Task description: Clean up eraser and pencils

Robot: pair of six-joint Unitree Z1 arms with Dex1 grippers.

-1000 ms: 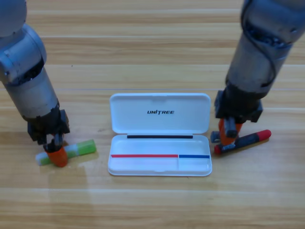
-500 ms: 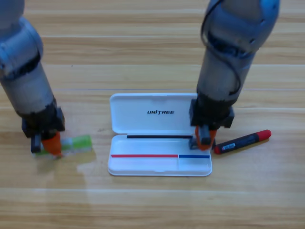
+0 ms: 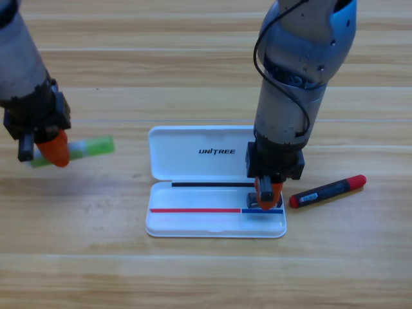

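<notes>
we see the wooden surface point(image 3: 193, 270) evenly and brightly lit, seemingly from overhead, with a soft pale sheen across its boards. shadows are faint and short, lying close under the white case point(image 3: 216, 193) and the black pencil point(image 3: 327, 190). the left hand point(image 3: 48, 149) and its white-and-green pencil point(image 3: 87, 148) look smeared with blur. the case's print reads sharp.

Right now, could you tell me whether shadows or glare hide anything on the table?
High view: soft light, no glare on the table. The right gripper, low over the right end of the white case, shades what is beneath; the left gripper holds the green-ended pencil at left; the black pencil lies plainly lit.
</notes>
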